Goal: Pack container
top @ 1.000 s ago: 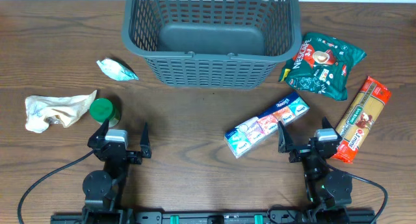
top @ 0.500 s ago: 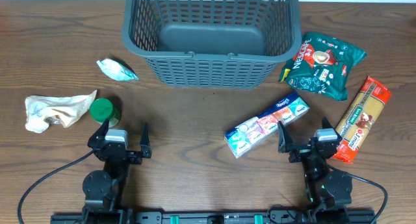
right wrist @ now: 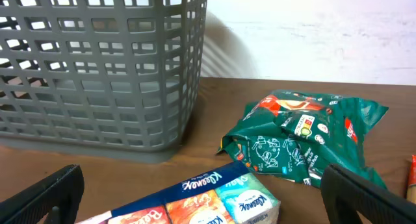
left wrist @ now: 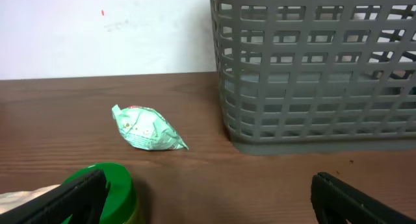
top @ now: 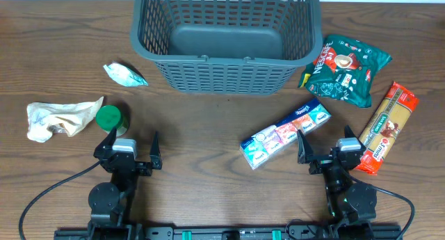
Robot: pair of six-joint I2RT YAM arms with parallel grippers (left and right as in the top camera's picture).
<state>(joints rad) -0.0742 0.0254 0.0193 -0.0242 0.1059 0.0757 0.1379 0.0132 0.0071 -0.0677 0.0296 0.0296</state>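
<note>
We see a dark brown, wood-grain counter (top: 208, 129) filling the overhead frame. In the wrist views a plain white wall (left wrist: 97, 36) rises behind its far edge, with a tiny red mark (left wrist: 103, 12) at upper left.

Tissue pack (top: 285, 132) lies before basket (top: 222, 76), left of pasta (top: 386, 127).

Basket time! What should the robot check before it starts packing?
1. Basket upright, nothing seen inside: ok.
2. Both arms' jaws open, holding nothing: ok.
3. Tissue pack lying free just ahead of the right jaws: ok.
4. Green-lidded jar clear of the crumpled bag: cannot tell, they look very close.
5. Pasta packet and green coffee bag lying flat, not stacked: ok.
</note>
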